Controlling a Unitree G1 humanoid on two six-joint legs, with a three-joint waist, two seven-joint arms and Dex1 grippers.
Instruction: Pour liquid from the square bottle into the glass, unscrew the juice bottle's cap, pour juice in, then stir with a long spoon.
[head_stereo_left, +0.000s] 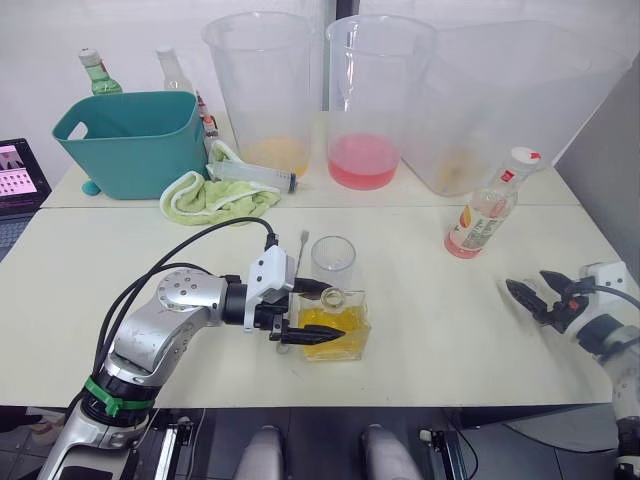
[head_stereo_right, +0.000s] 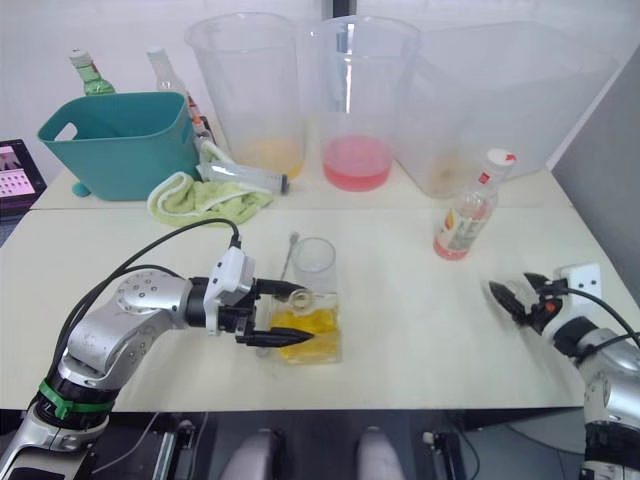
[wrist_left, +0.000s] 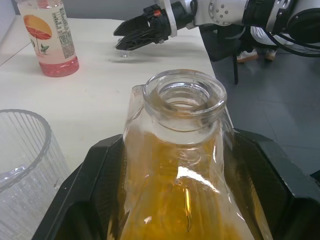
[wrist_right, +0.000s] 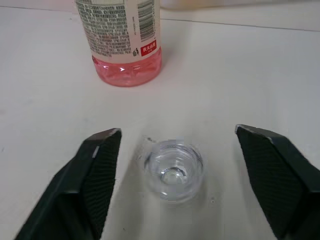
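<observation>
Left eye view gives me the whole desk (head_stereo_left: 120, 300). My left hand (head_stereo_left: 318, 312) is closed on the square bottle (head_stereo_left: 337, 328), one finger on each side of it. The bottle stands upright near the front middle of the desk, neck up and open, with the yellow liquid (head_stereo_left: 340, 325) filling its lower body. The glass (head_stereo_left: 334, 264) stands just behind it, upright; I cannot tell whether the two touch. The long spoon (head_stereo_left: 299, 262) lies flat beside the glass, its long axis running front to back.

The juice bottle (head_stereo_left: 487, 213) stands upright further back on my right, cap (head_stereo_left: 523, 157) on, with a shallow band of pinkish-red juice (head_stereo_left: 463, 246) at its base. It is well apart from the square bottle, and the stretch of desk between them is bare. My right hand (head_stereo_left: 530, 297) sits near the desk's right edge with its fingers spread wide, holding nothing.

Along the back stand big clear buckets (head_stereo_left: 262, 90), a teal tub (head_stereo_left: 135, 140) and a green cloth (head_stereo_left: 215, 195).

The right wrist view shows what the head views barely do: a small clear glass stopper (wrist_right: 172, 170) resting on the desk between the open fingers, with the juice bottle's base beyond it. The left wrist view shows the square bottle's open mouth close up, gripped between both black fingers (wrist_left: 82, 200), and the ribbed glass alongside.
</observation>
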